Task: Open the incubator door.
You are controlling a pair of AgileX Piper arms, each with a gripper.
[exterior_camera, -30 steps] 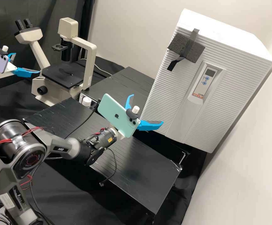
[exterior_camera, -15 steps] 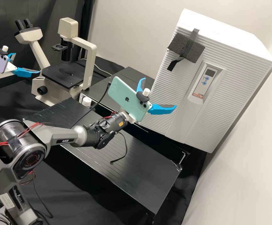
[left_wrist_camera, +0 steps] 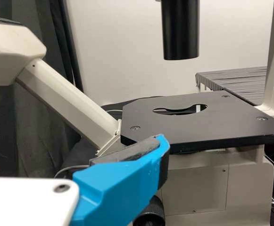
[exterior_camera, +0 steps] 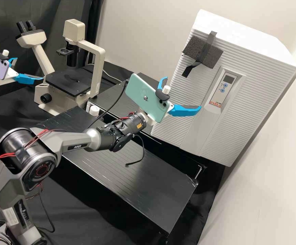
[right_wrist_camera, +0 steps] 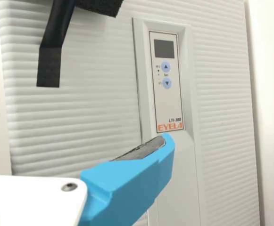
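My right gripper (exterior_camera: 183, 92) stands open before the lower front of the white ribbed incubator (exterior_camera: 263, 85), below a dark foam pad (exterior_camera: 211, 56) with a loose black tape tab (exterior_camera: 188, 70). In the right wrist view, the tab (right_wrist_camera: 49, 66) hangs above and to one side of my right gripper (right_wrist_camera: 78, 139); one blue finger (right_wrist_camera: 127, 183) overlaps the panel below the display, contact unclear. The incubator front appears closed. At the high view's left edge my left gripper (exterior_camera: 29, 68) is open beside the microscope; my left gripper (left_wrist_camera: 75, 141) has one finger near its stage.
A cream microscope (exterior_camera: 97, 58) with a black stage (exterior_camera: 68, 81) stands at the back left. The black bench top (exterior_camera: 148, 180) lies under the right arm, and a cable hangs from that arm's wrist. A pale wall is beside the incubator.
The right gripper has moved up and rightward in the high view, closer to the incubator front, its fingers staying open. The left gripper has kept still.
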